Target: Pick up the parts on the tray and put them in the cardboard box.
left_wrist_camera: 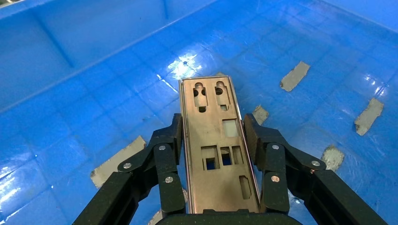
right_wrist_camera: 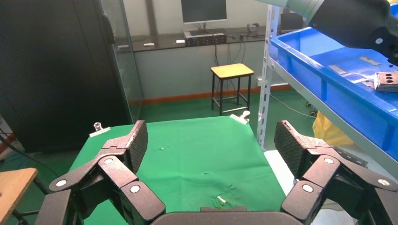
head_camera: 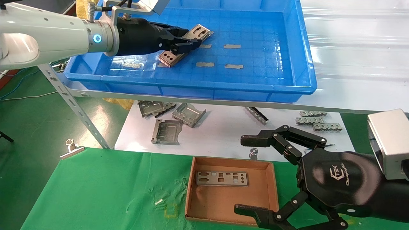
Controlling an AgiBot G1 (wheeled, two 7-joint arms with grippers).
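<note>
left gripper [head_camera: 187,43] clenched on a part [left_wrist_camera: 218,140] inside the tray [head_camera: 271,86], plate's long axis running toward 2 o'clock; right gripper [head_camera: 252,175] released beside the cardboard box [head_camera: 271,185].

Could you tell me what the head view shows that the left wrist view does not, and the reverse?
Only the head view shows the cardboard box with one plate inside, and the open right end effector beside it. Only the left wrist view shows the fingers closed on both long edges of the held plate. Both show the left end effector in the blue tray, with its tape patches.
</note>
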